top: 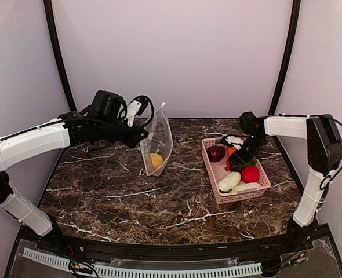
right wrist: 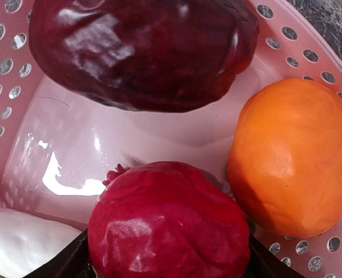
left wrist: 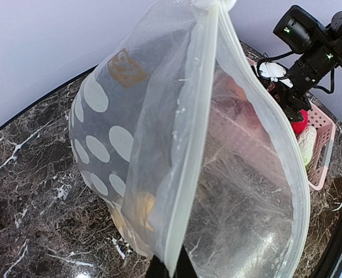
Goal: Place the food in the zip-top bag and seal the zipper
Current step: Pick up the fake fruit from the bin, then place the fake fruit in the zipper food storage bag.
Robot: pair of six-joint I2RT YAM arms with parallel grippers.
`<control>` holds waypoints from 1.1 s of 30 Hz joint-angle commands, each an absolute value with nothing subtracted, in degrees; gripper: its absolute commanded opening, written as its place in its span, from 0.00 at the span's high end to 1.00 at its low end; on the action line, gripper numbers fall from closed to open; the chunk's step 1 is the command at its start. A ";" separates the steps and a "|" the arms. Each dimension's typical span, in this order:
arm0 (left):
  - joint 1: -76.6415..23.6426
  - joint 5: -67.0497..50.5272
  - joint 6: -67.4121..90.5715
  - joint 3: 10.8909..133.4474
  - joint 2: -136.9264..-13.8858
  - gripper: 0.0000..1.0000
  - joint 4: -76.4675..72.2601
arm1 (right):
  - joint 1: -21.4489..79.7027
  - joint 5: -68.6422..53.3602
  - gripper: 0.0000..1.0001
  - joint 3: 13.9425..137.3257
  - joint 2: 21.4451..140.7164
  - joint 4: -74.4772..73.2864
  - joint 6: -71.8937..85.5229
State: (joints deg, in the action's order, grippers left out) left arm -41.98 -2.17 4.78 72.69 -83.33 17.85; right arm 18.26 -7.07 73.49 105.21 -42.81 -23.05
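Conceivably the glossy red pomegranate (right wrist: 168, 226) slips: the right tool (top: 241, 161) straddles it, grip unclear. At the pink basket's (top: 240, 196) nine o'clock, the left tool (top: 141, 136) clenches the zip-top bag's (top: 159, 139) rim.

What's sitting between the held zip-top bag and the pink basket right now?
Nothing: only bare marble tabletop separates the zip-top bag from the pink basket, as the top external view shows.

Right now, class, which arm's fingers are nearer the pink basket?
Right. The right fingers are down inside the pink basket, flanking a red fruit; the left fingers hold the dotted bag far across the table.
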 commanded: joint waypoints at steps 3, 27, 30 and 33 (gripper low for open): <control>-41.75 -2.81 4.88 71.89 -84.17 0.99 17.55 | 18.19 -6.76 0.32 74.03 100.10 -41.14 -22.53; -42.10 -10.60 22.11 78.29 -89.01 0.99 11.62 | 21.86 -48.22 0.44 93.96 80.41 -39.74 -12.84; -42.55 -12.03 23.92 80.99 -90.54 0.99 11.16 | 26.61 -49.51 0.44 94.83 81.33 -37.95 -12.17; -43.35 -11.86 24.69 82.81 -91.75 0.99 11.83 | 31.09 -49.59 0.44 96.91 83.58 -37.64 -11.85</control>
State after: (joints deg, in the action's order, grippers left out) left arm -42.37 -10.04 21.34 79.70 -91.07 13.13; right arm 26.20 -45.32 94.24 80.55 -40.16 -14.37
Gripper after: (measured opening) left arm 0.011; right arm 0.663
